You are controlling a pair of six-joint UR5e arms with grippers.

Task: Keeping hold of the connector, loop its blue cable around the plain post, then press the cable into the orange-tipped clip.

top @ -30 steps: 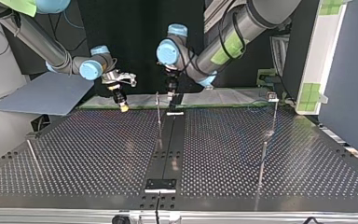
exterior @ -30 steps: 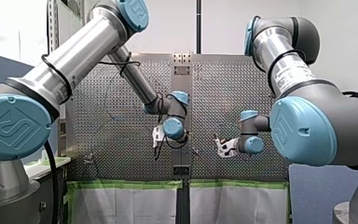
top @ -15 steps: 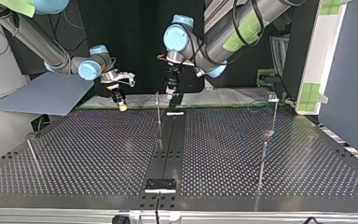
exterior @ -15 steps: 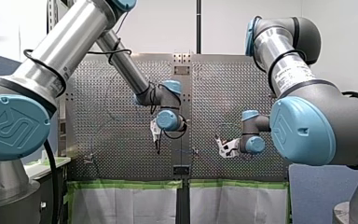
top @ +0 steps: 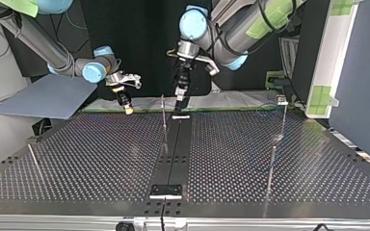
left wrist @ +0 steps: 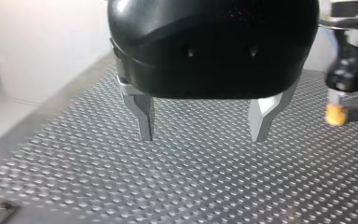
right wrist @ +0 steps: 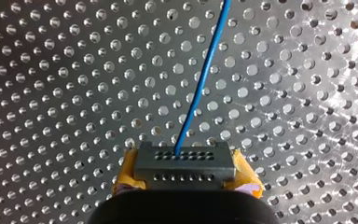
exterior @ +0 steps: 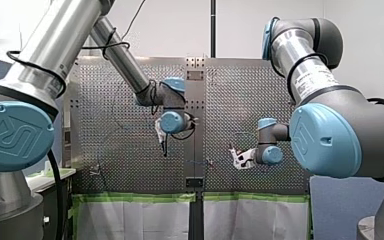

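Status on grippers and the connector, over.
Right gripper shut on connector. Left gripper open, empty. Blue cable leads ahead over perforated table.

One grey rectangular connector, one thin blue cable, one perforated metal table, two grippers: my left gripper, my right gripper.

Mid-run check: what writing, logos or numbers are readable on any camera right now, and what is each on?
Only the UR logo reads clearly in any view.
On my right arm, a white label: dark print, too small to read.
On my left arm, a blue joint cap: raised emblem, letters UR.
On the connector in my right end effector: rows of holes, no marking.
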